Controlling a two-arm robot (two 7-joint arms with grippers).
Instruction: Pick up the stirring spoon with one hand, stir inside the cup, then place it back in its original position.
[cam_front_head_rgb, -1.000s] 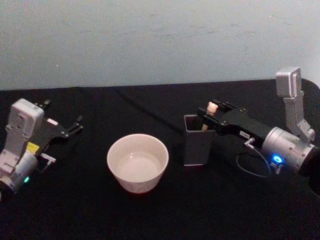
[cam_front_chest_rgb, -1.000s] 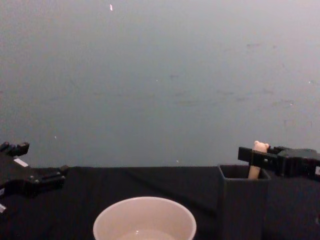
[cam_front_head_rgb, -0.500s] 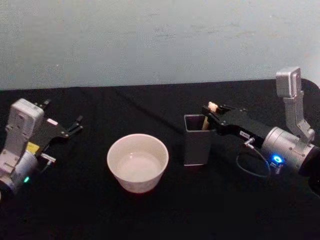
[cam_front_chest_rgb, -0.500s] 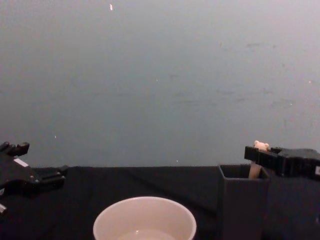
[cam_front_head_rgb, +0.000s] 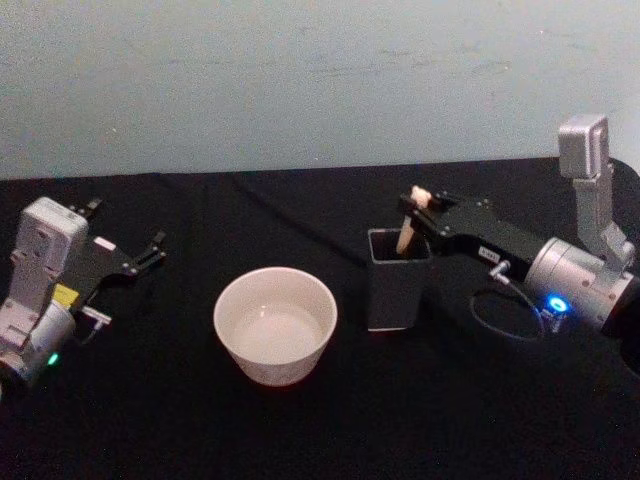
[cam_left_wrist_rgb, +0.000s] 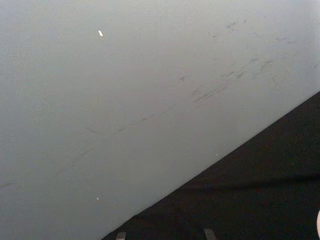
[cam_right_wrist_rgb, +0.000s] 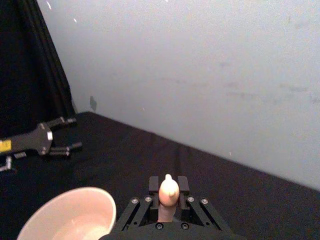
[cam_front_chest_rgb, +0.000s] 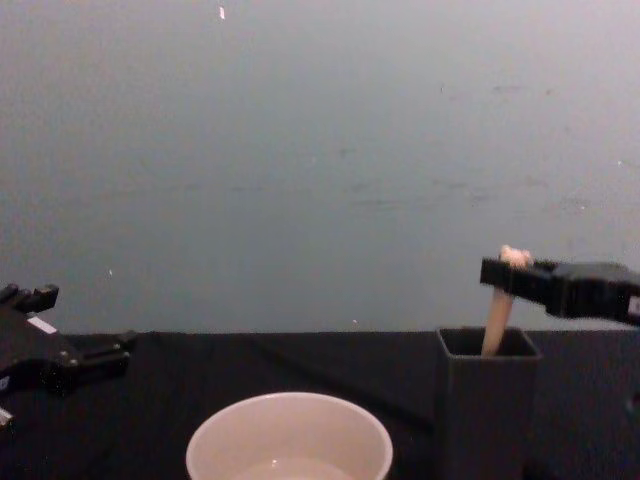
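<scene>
The stirring spoon's beige handle (cam_front_head_rgb: 406, 232) rises out of the dark grey square holder (cam_front_head_rgb: 396, 283), its bear-head top (cam_front_chest_rgb: 514, 257) pinched in my right gripper (cam_front_head_rgb: 418, 202), which is shut on it. In the chest view the handle (cam_front_chest_rgb: 493, 325) leans over the holder (cam_front_chest_rgb: 487, 405) with the right gripper (cam_front_chest_rgb: 508, 272) above the rim. The spoon's bowl is hidden inside the holder. The right wrist view has the handle top (cam_right_wrist_rgb: 169, 192) between the fingers. The cream cup (cam_front_head_rgb: 275, 324) stands left of the holder, also low in the chest view as the cup (cam_front_chest_rgb: 289, 437). My left gripper (cam_front_head_rgb: 150, 250) rests open at far left.
A black cloth (cam_front_head_rgb: 320, 420) covers the table in front of a pale wall (cam_front_head_rgb: 300, 80). A cable loop (cam_front_head_rgb: 505, 318) hangs under the right arm. The left arm (cam_front_chest_rgb: 50, 355) sits low at the chest view's left edge. Bare cloth lies between cup and left arm.
My right gripper has risen with the spoon, so more of the beige handle stands above the holder's rim. The left arm, cup and holder have not moved.
</scene>
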